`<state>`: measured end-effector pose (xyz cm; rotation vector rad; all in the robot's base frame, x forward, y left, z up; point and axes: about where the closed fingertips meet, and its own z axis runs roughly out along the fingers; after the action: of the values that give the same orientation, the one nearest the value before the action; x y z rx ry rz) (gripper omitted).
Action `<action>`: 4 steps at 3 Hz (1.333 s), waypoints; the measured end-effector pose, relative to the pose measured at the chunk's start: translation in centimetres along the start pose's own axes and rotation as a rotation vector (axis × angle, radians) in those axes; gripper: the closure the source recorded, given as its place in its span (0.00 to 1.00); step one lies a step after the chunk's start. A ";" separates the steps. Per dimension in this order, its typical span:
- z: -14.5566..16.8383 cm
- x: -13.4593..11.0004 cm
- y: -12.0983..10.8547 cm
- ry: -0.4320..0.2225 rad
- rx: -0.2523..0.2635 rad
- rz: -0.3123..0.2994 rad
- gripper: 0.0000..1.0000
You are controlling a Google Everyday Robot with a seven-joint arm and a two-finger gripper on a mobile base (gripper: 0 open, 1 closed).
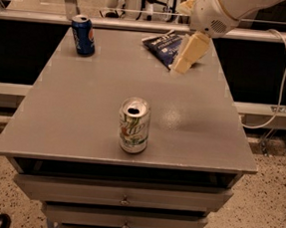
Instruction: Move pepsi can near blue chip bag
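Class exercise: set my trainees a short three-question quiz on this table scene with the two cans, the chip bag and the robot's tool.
1. Fill in: the white-and-green can stands nearest the table's ____ edge (front or back).
2. True or false: the pepsi can stands upright at the table's back left corner.
3. The tool hangs over: A the pepsi can; B bare table in front of the blue chip bag; C the white-and-green can.
Key: 1 front; 2 true; 3 B.
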<state>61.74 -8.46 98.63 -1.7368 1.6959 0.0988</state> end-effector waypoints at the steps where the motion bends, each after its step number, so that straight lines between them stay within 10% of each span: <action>1: 0.0 0.0 0.0 0.000 0.000 0.000 0.00; 4: 12.3 -1.6 -9.6 -0.170 0.150 0.182 0.00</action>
<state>75.18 -1.72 94.15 -1.4220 1.6873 0.1919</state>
